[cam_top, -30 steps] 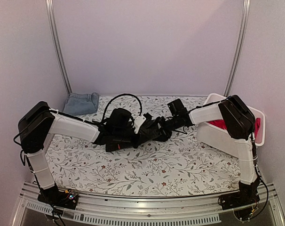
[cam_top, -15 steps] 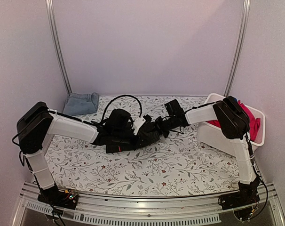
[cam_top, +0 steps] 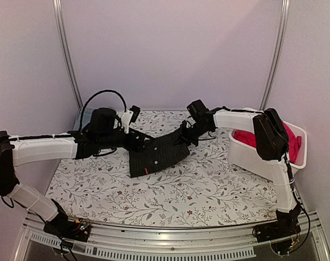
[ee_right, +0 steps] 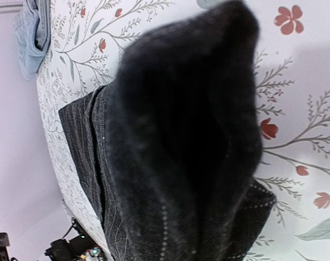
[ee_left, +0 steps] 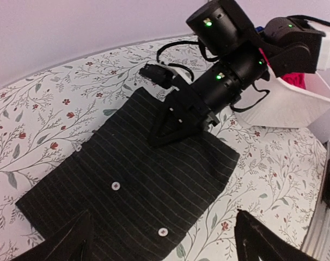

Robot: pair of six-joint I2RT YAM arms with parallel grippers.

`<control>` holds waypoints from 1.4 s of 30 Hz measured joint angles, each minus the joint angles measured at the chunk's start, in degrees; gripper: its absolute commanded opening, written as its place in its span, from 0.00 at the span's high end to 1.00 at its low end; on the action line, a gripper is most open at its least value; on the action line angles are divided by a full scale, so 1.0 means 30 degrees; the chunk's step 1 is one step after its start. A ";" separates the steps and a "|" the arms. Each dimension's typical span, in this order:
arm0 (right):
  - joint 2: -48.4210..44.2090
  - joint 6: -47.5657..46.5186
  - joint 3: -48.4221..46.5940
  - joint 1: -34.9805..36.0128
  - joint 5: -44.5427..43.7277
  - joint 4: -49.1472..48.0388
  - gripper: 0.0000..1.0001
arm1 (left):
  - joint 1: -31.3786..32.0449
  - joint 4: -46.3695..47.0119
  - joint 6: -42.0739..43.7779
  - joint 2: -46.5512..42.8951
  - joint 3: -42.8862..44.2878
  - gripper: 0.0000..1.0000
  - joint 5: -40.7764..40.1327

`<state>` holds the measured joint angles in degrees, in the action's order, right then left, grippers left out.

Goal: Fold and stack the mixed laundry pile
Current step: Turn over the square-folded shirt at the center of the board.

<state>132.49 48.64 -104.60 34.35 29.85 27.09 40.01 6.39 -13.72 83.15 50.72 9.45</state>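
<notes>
Black pinstriped shirt (cam_top: 157,155) lies on the tabletop (cam_top: 208,190) beside the white bin (cam_top: 246,155). Right gripper (ee_left: 176,122) jaws clamp its bin-side edge; left gripper (ee_left: 165,242) jaws apart. I judge one-sided pulling could drag the fold open.

In the right wrist view we see the black pinstriped shirt (ee_right: 181,136) so close that it is a fuzzy blur. It hides the fingers of the right pincer (ee_left: 157,137). The light blue denim piece (ee_right: 30,32) is cut off at the top corner. In the left wrist view we see only the tips of the left pincer (ee_left: 162,231), and the white bin (ee_left: 295,103) runs off the side. From above, the right arm (cam_top: 268,136) covers part of the red-pink cloth (cam_top: 246,138).
</notes>
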 measured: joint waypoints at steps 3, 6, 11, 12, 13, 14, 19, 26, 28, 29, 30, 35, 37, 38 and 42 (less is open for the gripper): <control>-0.0146 -0.3024 -0.0823 -0.0095 -0.1377 0.2295 1.00 | -0.0714 -0.0372 -0.0736 -0.0874 -0.0670 0.06 -0.0313; -0.0663 -0.5523 -0.1406 -0.0262 -0.2856 0.4240 1.00 | -0.0903 -0.0976 -0.1348 -0.1042 -0.1042 0.04 -0.0656; -0.1523 -0.8765 -0.3665 -0.0510 -0.5574 0.7402 1.00 | -0.0933 -0.1982 -0.1974 -0.1056 -0.1173 0.02 -0.1042; -0.1661 -0.9311 -0.4167 -0.0510 -0.6178 0.7941 1.00 | -0.0933 -0.2222 -0.2033 -0.1078 -0.1173 0.02 -0.1173; -0.1916 -0.9916 -0.4728 -0.0517 -0.6972 0.8568 1.00 | -0.0933 -0.2492 -0.2098 -0.1144 -0.1173 0.02 -0.1326; -0.2157 -1.0338 -0.5064 -0.0546 -0.7650 0.8990 1.00 | -0.0933 -0.2681 -0.2135 -0.1195 -0.1173 0.01 -0.1450; -0.3504 -1.2444 -0.6353 -0.0401 -1.1752 1.1322 1.00 | -0.0940 -0.3876 -0.2208 -0.1639 -0.1173 0.00 -0.2339; -0.4641 -1.4418 -0.6390 0.1005 -1.8819 1.2830 1.00 | -0.1005 -0.5246 -0.2382 -0.3009 -0.1173 0.00 -0.3599; -0.4503 -1.4841 -0.6390 0.1719 -2.0334 1.2874 1.00 | -0.1027 -0.5544 -0.2484 -0.3366 -0.1188 0.00 -0.3912; -0.4357 -1.5052 -0.6426 0.2200 -2.1026 1.2859 1.00 | -0.1042 -0.5654 -0.2514 -0.3490 -0.1202 0.00 -0.4044; -0.4102 -1.5220 -0.6506 0.2703 -2.1485 1.2845 1.00 | -0.1049 -0.5799 -0.2550 -0.3570 -0.1217 0.00 -0.4197; -0.1515 -1.5686 -0.7504 0.5865 -2.2637 1.2590 1.00 | -0.1173 -0.6506 -0.2914 -0.3825 -0.1457 0.00 -0.4874; -0.0291 -1.5803 -0.7519 0.7395 -2.2688 1.2502 1.00 | -0.1239 -0.6717 -0.3096 -0.3949 -0.1647 0.00 -0.5042; 0.0087 -1.5817 -0.7519 0.7839 -2.2666 1.2517 1.00 | -0.1275 -0.6827 -0.3198 -0.4036 -0.1763 0.00 -0.5115; 0.1260 -1.5875 -0.7519 0.9843 -2.2141 1.2531 1.00 | -0.1537 -0.7147 -0.3810 -0.4539 -0.2419 0.00 -0.5399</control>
<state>136.27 1.02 -127.15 63.88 -36.58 64.69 35.40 -15.05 -25.15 69.54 43.46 -6.74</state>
